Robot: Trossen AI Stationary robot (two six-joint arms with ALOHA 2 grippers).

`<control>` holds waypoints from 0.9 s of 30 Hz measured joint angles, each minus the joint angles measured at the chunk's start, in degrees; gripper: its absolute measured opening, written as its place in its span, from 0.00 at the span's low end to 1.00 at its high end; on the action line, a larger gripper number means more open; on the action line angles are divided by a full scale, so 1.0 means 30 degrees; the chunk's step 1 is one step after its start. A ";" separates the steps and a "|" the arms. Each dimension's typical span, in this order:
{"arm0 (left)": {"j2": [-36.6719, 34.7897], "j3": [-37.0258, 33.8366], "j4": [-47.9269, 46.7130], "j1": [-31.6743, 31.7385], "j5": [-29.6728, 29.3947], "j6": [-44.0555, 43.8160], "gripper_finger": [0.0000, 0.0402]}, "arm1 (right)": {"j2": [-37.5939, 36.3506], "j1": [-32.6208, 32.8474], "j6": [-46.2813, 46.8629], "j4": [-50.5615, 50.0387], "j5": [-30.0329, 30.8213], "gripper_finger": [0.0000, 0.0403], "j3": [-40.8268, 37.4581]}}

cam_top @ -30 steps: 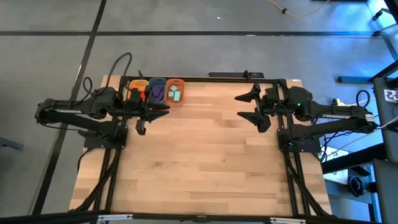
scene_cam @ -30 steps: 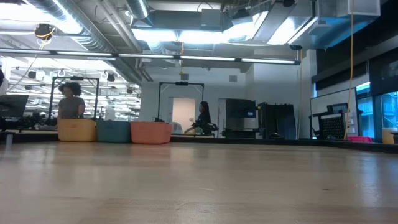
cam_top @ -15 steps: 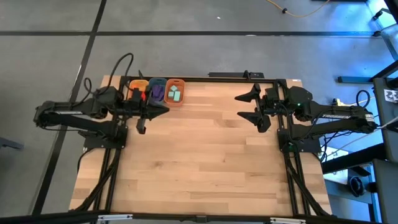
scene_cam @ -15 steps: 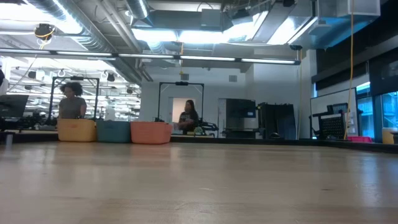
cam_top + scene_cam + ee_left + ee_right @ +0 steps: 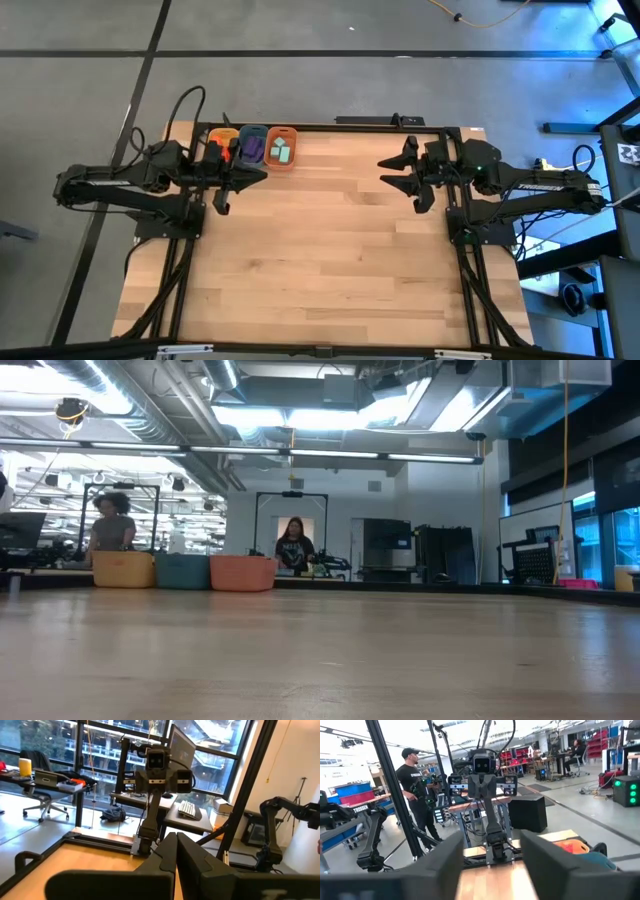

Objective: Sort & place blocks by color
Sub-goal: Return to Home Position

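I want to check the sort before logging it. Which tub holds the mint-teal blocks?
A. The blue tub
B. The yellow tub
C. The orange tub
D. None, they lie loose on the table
C: in the high view, the mint-teal blocks lie inside the orange tub, at the end of the tub row nearest the table's middle.

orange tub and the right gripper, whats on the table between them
Nothing. In the high view, the stretch of table between the orange tub and the open right gripper is bare wood.
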 joint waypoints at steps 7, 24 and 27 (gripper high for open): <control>0.0000 0.0000 -0.0097 0.0000 -0.0011 -0.0022 0.00 | -0.0261 -0.0007 0.0154 -0.1134 0.0000 0.04 0.0000; -0.5755 -0.5197 0.0621 0.1348 0.0109 -0.0390 0.00 | -0.0306 -0.0007 0.0679 -0.1152 -0.0015 0.00 0.0000; -0.7495 -0.7608 0.2686 0.1333 -0.0619 -0.0895 0.00 | -0.0306 -0.0007 0.1097 -0.1173 -0.0015 0.00 0.0000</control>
